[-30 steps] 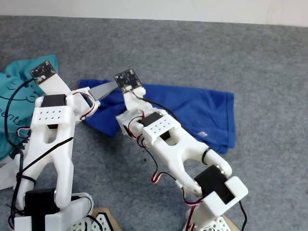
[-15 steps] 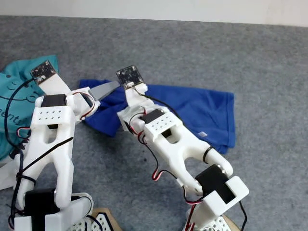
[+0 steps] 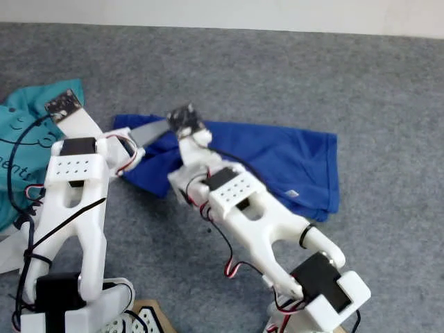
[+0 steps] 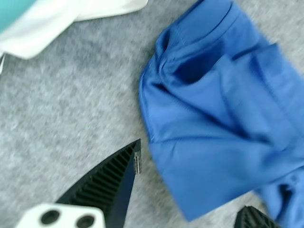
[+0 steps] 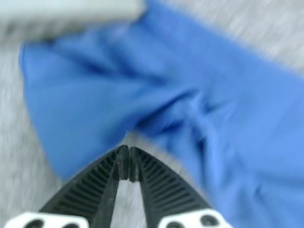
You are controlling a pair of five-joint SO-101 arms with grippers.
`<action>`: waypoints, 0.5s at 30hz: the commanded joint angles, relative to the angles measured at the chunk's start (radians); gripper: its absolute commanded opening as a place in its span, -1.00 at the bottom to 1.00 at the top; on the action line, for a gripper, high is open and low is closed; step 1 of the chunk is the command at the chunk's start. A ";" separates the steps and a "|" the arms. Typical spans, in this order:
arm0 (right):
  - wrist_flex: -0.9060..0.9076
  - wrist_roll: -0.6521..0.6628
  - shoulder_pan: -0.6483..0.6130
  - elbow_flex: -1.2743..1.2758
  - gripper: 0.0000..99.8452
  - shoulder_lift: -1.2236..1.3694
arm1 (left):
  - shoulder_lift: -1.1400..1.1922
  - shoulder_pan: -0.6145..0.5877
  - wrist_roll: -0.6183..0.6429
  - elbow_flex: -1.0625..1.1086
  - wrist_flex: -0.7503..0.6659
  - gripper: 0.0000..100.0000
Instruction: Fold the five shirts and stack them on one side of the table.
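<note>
A blue shirt (image 3: pixel 277 163) lies crumpled and partly folded across the middle of the grey table (image 3: pixel 312 76). My left gripper (image 4: pixel 190 194) hangs open over the shirt's near-left corner (image 4: pixel 209 142), one finger (image 4: pixel 116 178) above bare table and the other at the cloth's edge. In the high view that gripper (image 3: pixel 147 133) sits at the shirt's left end. My right gripper (image 5: pixel 125 154) is shut with nothing between its fingers, just above a fold in the blue shirt (image 5: pixel 95 95). A teal shirt (image 3: pixel 24 139) lies at the left edge.
White cloth (image 4: pixel 71 14) lies beside the teal shirt, close to the left arm. Bare grey table stretches to the right and behind the blue shirt. Cardboard (image 3: pixel 149 312) shows at the front edge between the arm bases.
The right arm has moved only slightly over the blue shirt's left part. The left arm has stayed nearly still.
</note>
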 commanded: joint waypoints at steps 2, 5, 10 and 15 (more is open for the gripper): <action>0.025 -0.014 -0.010 0.018 -0.78 -0.128 | -0.136 0.028 -0.106 0.062 0.031 0.28; 0.021 -0.014 0.015 0.093 -0.78 -0.206 | -0.231 0.008 -0.201 0.143 0.086 0.27; 0.019 -0.014 0.027 0.183 -0.78 -0.354 | -0.317 0.005 -0.227 0.148 0.203 0.12; 0.019 -0.014 0.042 0.272 -0.78 -0.472 | -0.323 -0.033 -0.095 0.102 0.167 -0.21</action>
